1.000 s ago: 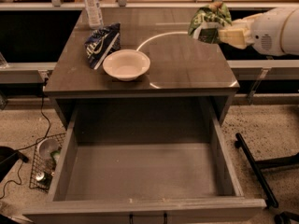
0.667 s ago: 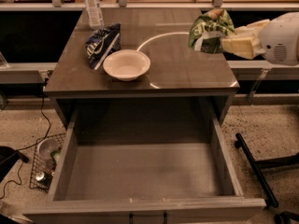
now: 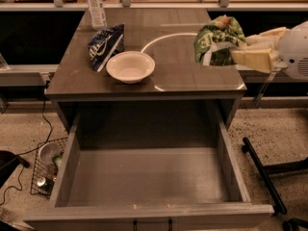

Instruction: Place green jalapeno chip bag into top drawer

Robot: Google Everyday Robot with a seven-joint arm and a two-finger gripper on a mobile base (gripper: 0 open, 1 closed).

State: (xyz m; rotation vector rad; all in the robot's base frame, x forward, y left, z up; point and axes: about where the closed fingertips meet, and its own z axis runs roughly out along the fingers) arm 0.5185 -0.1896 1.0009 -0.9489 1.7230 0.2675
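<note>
My gripper (image 3: 237, 48) reaches in from the right and is shut on the green jalapeno chip bag (image 3: 216, 39). It holds the bag in the air above the right side of the counter top (image 3: 192, 73), near its right edge. The bag is glossy green with white and yellow markings and looks crumpled. The top drawer (image 3: 149, 177) is pulled fully open below the counter. Its flat grey bottom is bare, and a small dark handle (image 3: 152, 223) shows on its front panel.
A white bowl (image 3: 130, 66) sits on the counter left of centre. A dark blue and white chip bag (image 3: 106, 43) lies beside it, with a water bottle (image 3: 96, 6) behind. A wire basket (image 3: 45, 167) stands on the floor at left. A black stand leg (image 3: 262, 172) lies at right.
My gripper and the green bag have moved toward the counter's front edge, nearer the open drawer. Nothing else has moved.
</note>
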